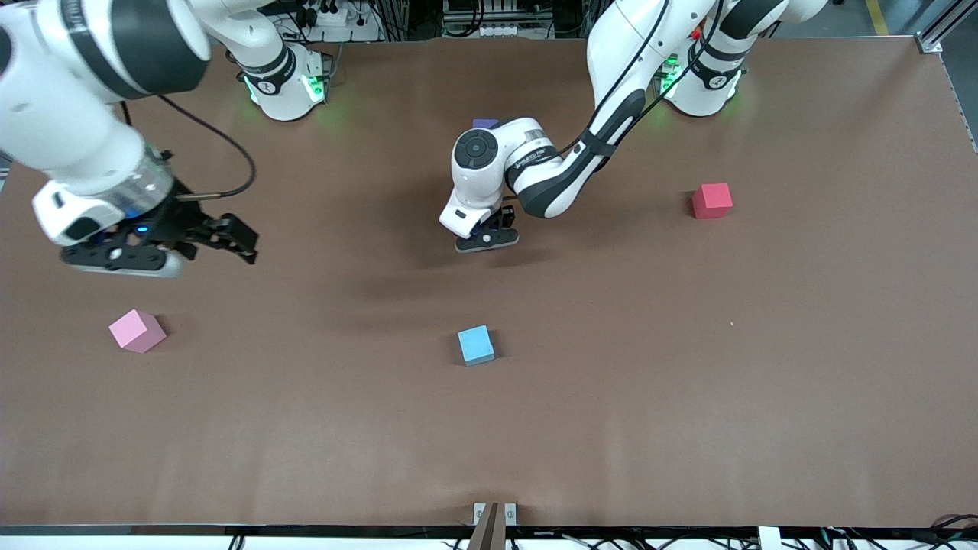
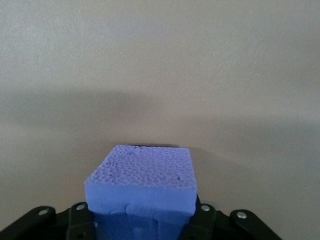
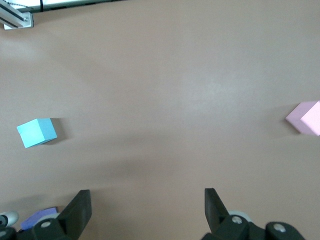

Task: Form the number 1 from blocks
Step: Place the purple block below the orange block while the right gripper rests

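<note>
My left gripper (image 1: 489, 235) is low over the middle of the table, shut on a purple block (image 2: 142, 175) that fills the space between its fingers. My left gripper (image 2: 142, 222) hides this block in the front view. A second purple block (image 1: 485, 122) peeks out past the left wrist, close to the bases. A light blue block (image 1: 476, 344) (image 3: 37, 132) lies nearer the front camera. A red block (image 1: 712, 200) sits toward the left arm's end. A pink block (image 1: 137, 330) (image 3: 306, 118) sits toward the right arm's end. My right gripper (image 1: 241, 243) (image 3: 146, 195) hangs open and empty above the table near the pink block.
The brown table (image 1: 688, 397) ends in a front edge with a small bracket (image 1: 493, 513) at its middle. Both robot bases (image 1: 286, 84) stand along the table's edge farthest from the front camera. A black cable (image 1: 229, 153) loops from the right wrist.
</note>
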`<action>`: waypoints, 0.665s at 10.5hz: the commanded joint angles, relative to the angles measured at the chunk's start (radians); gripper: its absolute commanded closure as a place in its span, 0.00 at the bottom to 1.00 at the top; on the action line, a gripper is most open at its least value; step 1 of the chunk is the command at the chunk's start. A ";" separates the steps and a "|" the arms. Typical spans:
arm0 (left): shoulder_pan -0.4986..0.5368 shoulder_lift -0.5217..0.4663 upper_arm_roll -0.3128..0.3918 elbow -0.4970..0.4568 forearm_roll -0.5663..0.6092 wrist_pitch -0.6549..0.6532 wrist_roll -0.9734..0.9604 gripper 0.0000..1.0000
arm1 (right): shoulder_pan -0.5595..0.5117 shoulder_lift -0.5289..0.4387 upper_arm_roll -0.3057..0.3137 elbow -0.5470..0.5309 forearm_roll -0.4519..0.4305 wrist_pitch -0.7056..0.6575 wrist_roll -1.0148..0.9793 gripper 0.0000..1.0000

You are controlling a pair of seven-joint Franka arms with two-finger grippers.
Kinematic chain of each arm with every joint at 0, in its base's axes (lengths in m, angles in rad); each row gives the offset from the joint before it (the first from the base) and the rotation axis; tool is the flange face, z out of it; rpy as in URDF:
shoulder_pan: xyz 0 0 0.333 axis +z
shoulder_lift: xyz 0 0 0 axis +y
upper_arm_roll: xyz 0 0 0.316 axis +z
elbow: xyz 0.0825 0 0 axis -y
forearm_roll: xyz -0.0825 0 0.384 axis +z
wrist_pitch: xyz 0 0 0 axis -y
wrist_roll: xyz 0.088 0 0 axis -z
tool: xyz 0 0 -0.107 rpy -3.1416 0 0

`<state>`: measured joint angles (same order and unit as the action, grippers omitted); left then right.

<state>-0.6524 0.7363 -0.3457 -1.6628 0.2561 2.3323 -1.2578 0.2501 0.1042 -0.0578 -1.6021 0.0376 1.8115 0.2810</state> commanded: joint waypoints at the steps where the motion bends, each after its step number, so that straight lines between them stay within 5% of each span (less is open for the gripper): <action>1: -0.023 0.005 0.007 0.015 0.032 -0.033 -0.005 0.85 | -0.122 0.018 0.088 0.071 -0.012 -0.056 -0.042 0.00; 3: -0.033 0.005 0.007 0.012 0.031 -0.034 -0.014 0.66 | -0.144 0.017 0.085 0.080 -0.015 -0.067 -0.158 0.00; 4: -0.042 0.005 0.007 0.009 0.029 -0.036 -0.017 0.01 | -0.144 0.018 0.081 0.080 -0.015 -0.066 -0.195 0.00; 7: -0.045 0.002 0.008 0.006 0.029 -0.051 -0.029 0.00 | -0.153 0.044 0.079 0.093 -0.007 -0.055 -0.261 0.00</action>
<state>-0.6900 0.7383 -0.3456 -1.6645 0.2565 2.3005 -1.2616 0.1239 0.1159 0.0028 -1.5526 0.0375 1.7670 0.0574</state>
